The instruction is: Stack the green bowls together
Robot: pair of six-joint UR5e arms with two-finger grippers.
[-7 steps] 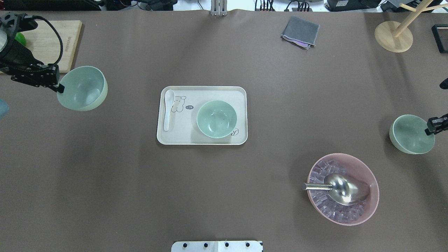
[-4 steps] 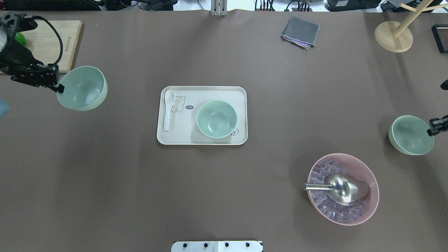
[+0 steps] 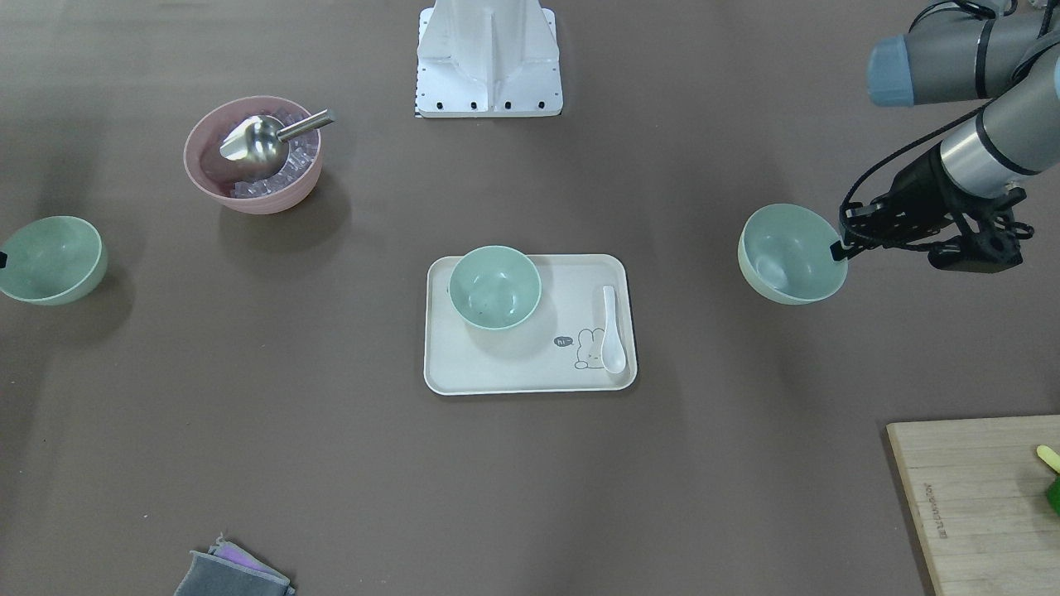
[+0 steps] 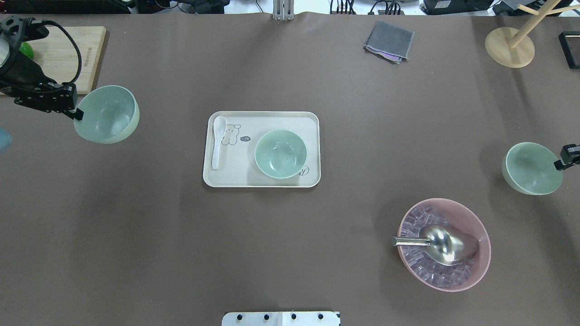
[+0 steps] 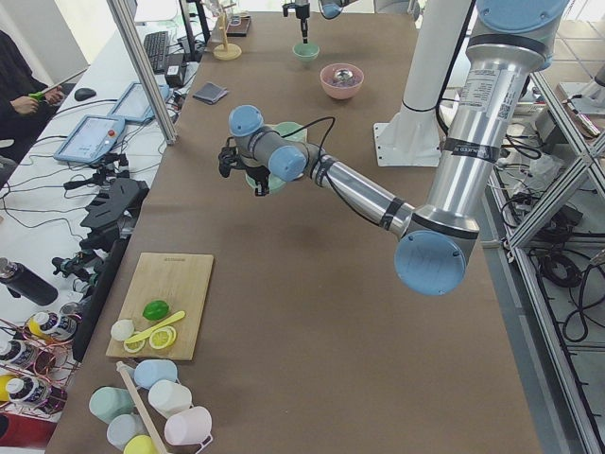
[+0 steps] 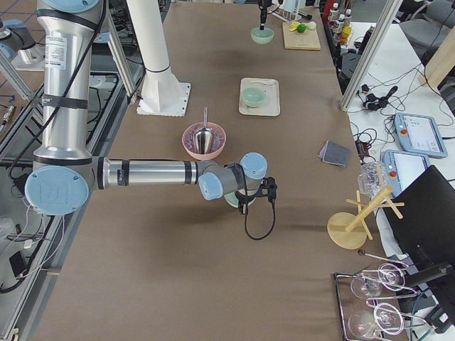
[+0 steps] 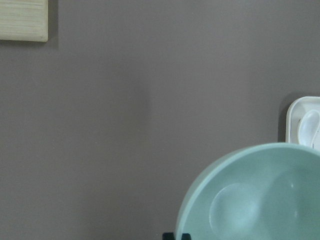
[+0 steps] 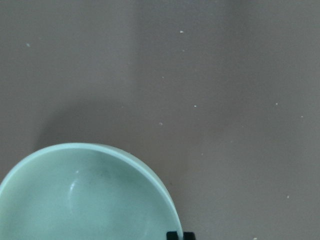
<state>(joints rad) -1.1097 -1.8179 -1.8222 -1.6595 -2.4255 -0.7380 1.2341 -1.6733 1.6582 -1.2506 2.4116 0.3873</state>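
On the tray (image 3: 497, 368), a "hi" bubble (image 3: 564, 341) near one green bowl (image 3: 494, 287); left hand (image 4: 78, 114), right hand (image 4: 557, 165) each gripping another.

Three pale mint-green bowls, matte, empty. Centre bowl (image 4: 280, 154): upright, by the tray's (image 4: 263, 118) right edge. Left bowl (image 4: 106, 114), right bowl (image 4: 532, 168): tilted, well in from the table's (image 4: 290, 253) end edges.

Left arm (image 5: 359, 194), right arm (image 6: 149, 172): silver-grey tubes, pale blue joint caps (image 5: 430, 263). Left tool (image 3: 838, 247), right tool (image 4: 559, 164) are black; black cable (image 4: 80, 56) loops at each. White base plate (image 3: 489, 74) bears screws (image 3: 474, 105).
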